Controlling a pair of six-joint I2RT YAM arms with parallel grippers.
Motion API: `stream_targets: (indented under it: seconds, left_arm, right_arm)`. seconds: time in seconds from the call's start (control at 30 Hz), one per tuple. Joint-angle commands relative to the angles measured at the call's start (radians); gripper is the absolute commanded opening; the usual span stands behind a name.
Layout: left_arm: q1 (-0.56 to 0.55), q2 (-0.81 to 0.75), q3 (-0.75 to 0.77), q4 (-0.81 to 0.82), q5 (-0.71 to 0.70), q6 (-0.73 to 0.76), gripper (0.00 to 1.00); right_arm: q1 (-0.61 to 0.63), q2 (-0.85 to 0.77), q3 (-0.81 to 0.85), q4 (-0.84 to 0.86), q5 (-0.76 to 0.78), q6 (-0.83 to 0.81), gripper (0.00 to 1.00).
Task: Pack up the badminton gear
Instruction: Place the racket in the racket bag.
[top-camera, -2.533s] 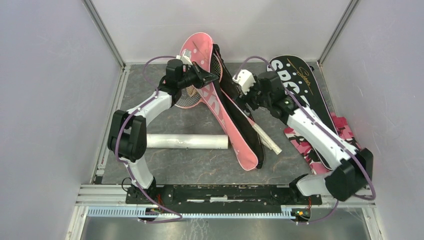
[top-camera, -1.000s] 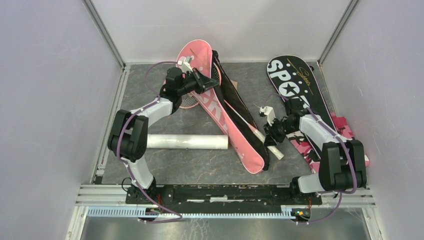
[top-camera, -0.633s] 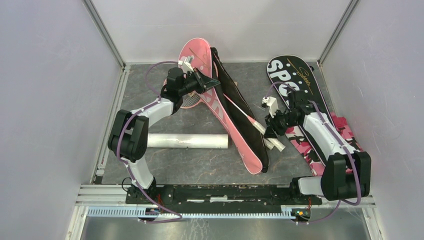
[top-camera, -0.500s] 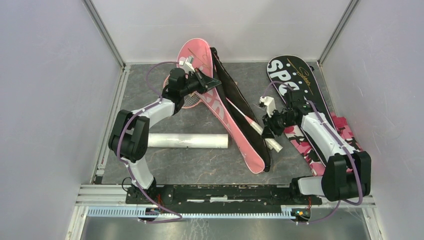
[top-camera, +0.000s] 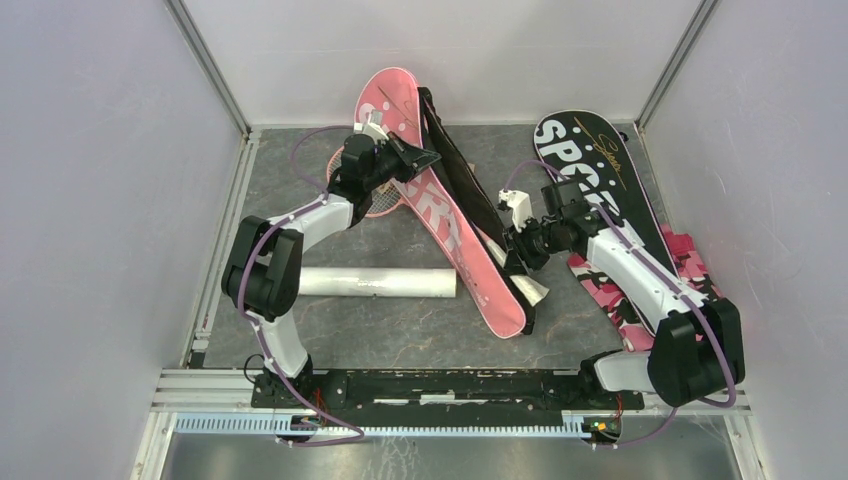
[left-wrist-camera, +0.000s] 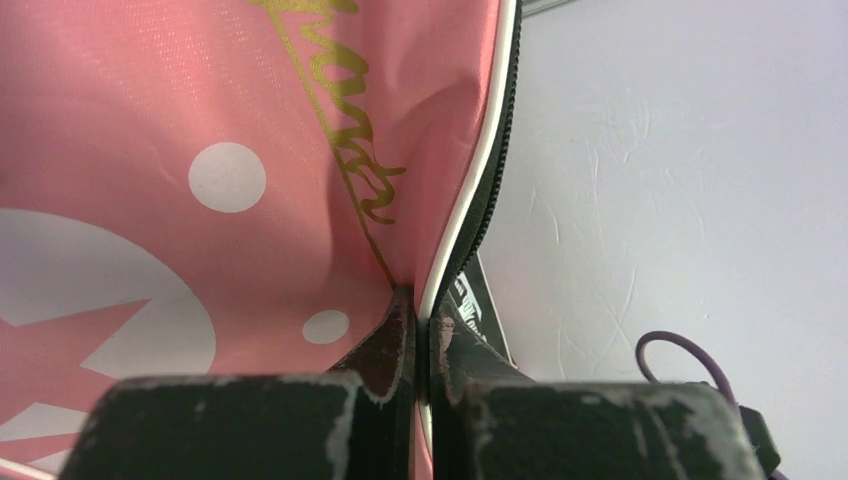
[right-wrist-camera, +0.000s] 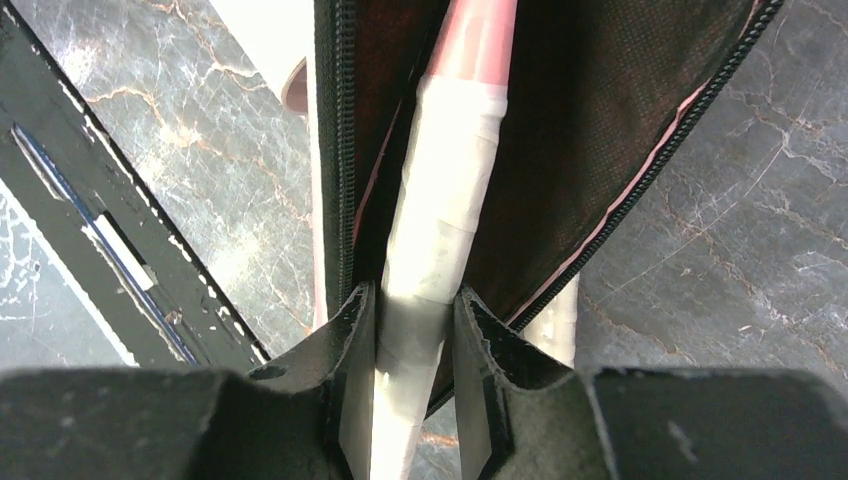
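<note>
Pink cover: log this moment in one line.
left fingers: shut on pink cover edge | right fingers: shut on racket handle in open cover | white tube: on table

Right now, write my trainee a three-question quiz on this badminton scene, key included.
1. True or false: the left fingers are shut on the edge of the pink racket-shaped fabric cover.
2. The right fingers grip: A the pink camouflage cloth; B the white-taped racket handle; C the black racket-shaped cover.
3. In the top view, what pale cylinder lies on the grey marbled table, held by neither arm?
Key: 1 true; 2 B; 3 the long white tube.
</note>
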Motion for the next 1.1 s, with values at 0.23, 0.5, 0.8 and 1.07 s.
stream_targets:
  seconds: [0.23, 0.5, 0.8, 1.07]
  left_arm:
    - [-0.05, -0.01, 0.019, 0.073, 0.135, -0.166, 0.02]
    - [-0.034, -0.012, 0.026, 0.084, 0.137, -0.19, 0.02]
    - [-0.028, -0.013, 0.026, 0.096, 0.143, -0.208, 0.02]
    - [-0.011, -0.002, 0.037, 0.104, 0.154, -0.205, 0.02]
  right_arm:
    - [0.032, -0.065, -0.113, 0.432, -0.034, 0.02, 0.05]
    - [0.038, -0.085, -0.144, 0.445, -0.031, 0.019, 0.1]
    - [0.071, -0.067, -0.193, 0.473, -0.043, 0.01, 0.29]
    - [0.076, -0.037, -0.145, 0.368, -0.094, -0.081, 0.55]
